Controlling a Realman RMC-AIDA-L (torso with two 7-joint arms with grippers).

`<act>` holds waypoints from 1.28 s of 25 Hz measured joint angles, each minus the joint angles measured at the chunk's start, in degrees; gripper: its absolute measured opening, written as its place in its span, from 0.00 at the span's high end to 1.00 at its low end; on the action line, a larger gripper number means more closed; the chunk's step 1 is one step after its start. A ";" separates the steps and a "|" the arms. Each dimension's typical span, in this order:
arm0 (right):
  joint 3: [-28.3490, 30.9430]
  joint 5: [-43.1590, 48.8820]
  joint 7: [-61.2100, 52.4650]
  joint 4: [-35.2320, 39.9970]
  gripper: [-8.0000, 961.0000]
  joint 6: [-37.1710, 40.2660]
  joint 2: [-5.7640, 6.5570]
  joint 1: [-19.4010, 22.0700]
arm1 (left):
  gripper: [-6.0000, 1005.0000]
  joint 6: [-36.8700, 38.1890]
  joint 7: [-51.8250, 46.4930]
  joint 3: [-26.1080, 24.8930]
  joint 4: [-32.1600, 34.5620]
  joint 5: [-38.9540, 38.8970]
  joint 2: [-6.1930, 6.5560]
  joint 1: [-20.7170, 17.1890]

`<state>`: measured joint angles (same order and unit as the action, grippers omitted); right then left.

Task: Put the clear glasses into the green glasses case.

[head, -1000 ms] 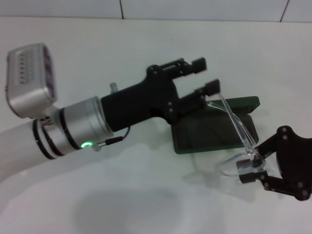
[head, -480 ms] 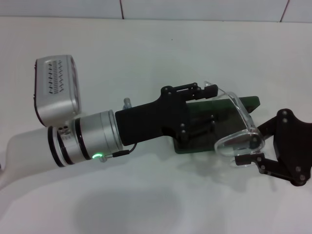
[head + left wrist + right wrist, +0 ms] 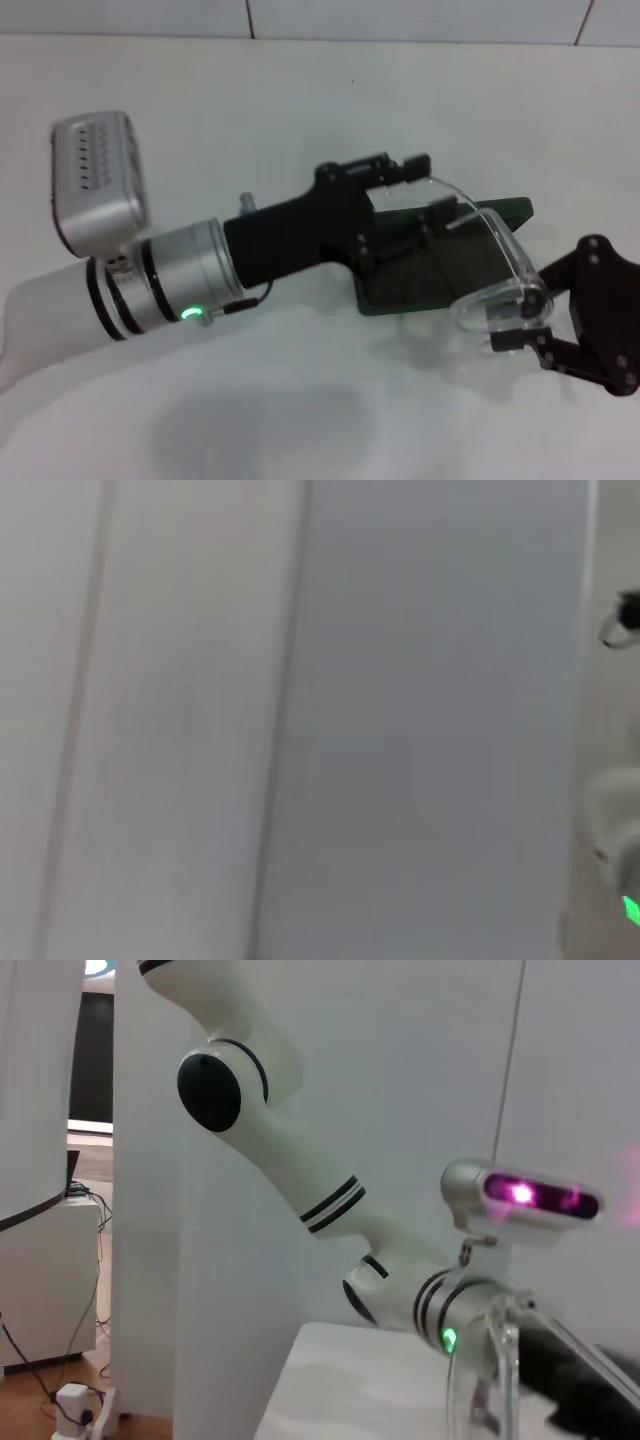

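Glasses (image 3: 490, 262) hang over the open case (image 3: 440, 270), my left gripper (image 3: 420, 190) part open around one arm tip and my right gripper (image 3: 520, 325) pinching the lens end, so uneven lowering could twist them or snag the rim.

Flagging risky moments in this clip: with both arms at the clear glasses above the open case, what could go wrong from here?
1. The clear glasses are held from one end only, the left gripper part open around one arm tip and the right gripper at the lens. Uneven motion could flex or snap the thin plastic.
2. The lens end overhangs the green glasses case edge, so a release now might drop it onto the rim or the table.
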<state>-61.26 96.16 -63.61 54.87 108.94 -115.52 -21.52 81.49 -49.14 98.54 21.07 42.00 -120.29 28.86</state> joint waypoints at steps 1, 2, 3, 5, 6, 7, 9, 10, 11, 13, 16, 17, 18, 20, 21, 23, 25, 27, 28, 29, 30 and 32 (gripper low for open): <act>-0.07 0.19 0.12 -0.03 0.87 0.07 0.01 0.42 | 0.47 -0.01 0.68 0.00 -0.05 -1.41 0.04 -0.23; -0.11 0.26 0.36 -0.14 0.87 0.15 0.01 0.64 | 0.47 -0.01 1.25 -0.01 -0.09 -2.57 0.07 -0.39; -0.16 0.35 1.16 -0.69 0.87 0.42 0.04 0.99 | 0.47 -0.02 1.85 -0.01 -0.17 -3.54 0.07 -0.44; -0.18 0.35 3.10 -2.12 0.87 1.32 0.08 1.21 | 0.47 -0.02 3.05 -0.02 -0.27 -4.68 0.01 -0.42; -0.18 0.35 4.30 -2.99 0.87 2.05 0.11 1.23 | 0.47 -0.02 3.34 0.05 -0.25 -4.73 -0.04 -0.27; -0.18 0.35 5.20 -3.64 0.87 2.61 0.11 1.23 | 0.47 0.01 3.56 0.18 -0.19 -4.75 -0.09 -0.07; -0.23 0.35 7.39 -5.04 0.87 3.39 0.12 1.24 | 0.47 0.25 3.71 1.08 0.05 -4.70 -0.19 0.58; -0.23 0.35 8.14 -5.53 0.87 3.45 0.12 1.25 | 0.48 0.40 3.71 1.65 0.13 -4.69 -0.24 0.92; -0.23 0.35 9.69 -6.38 0.87 3.53 0.13 1.25 | 0.48 0.48 3.72 2.65 0.30 -4.73 -0.28 1.31; -0.23 0.35 12.56 -7.90 0.87 3.54 0.13 1.26 | 0.48 0.48 3.73 4.06 0.63 -4.79 -0.32 1.78; -0.24 0.53 15.94 -9.55 0.87 3.54 0.12 1.17 | 0.48 0.14 3.78 6.70 1.18 -4.82 -0.35 2.59; -0.18 0.68 16.97 -9.85 0.87 3.54 0.12 1.17 | 0.48 0.05 3.86 7.78 1.34 -4.81 -0.34 3.04; -0.05 0.78 17.68 -9.93 0.87 3.54 0.12 1.17 | 0.48 0.05 3.86 7.78 1.34 -4.81 -0.34 3.04; 0.17 0.93 18.81 -9.98 0.87 3.54 0.12 1.25 | 0.48 -0.02 4.27 11.17 1.68 -4.73 -0.34 4.69; 0.20 0.93 19.20 -10.00 0.87 3.54 0.12 1.26 | 0.48 -0.02 4.36 11.86 1.69 -4.70 -0.34 4.99; 0.24 0.93 19.98 -10.04 0.87 3.54 0.12 1.26 | 0.48 -0.05 4.41 13.12 1.74 -4.51 -0.34 5.43; 0.29 0.85 20.91 -10.05 0.87 3.55 0.12 1.31 | 0.48 -0.21 4.42 13.57 1.76 -4.33 -0.32 5.53; 0.34 0.69 21.90 -10.05 0.87 3.55 0.12 1.47 | 0.48 -0.60 4.39 13.66 1.77 -4.24 -0.26 5.49; 0.41 0.65 22.27 -10.00 0.87 3.56 0.13 1.64 | 0.48 -0.92 4.32 13.68 1.78 -4.23 -0.24 5.46; 0.66 0.58 22.60 -9.86 0.87 3.59 0.15 1.82 | 0.48 -1.24 4.26 13.69 1.78 -4.22 -0.21 5.44; 0.66 0.58 22.60 -9.86 0.87 3.59 0.15 1.82 | 0.48 -1.45 4.20 13.71 1.78 -4.22 -0.21 5.44; 1.84 0.56 23.10 -9.67 0.87 4.04 0.18 2.10 | 0.48 -1.77 4.16 13.79 1.79 -4.21 -0.20 5.44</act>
<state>-59.43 96.72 -40.51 45.21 112.98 -115.33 -19.42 79.72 -44.98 112.33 22.86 37.78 -120.50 34.30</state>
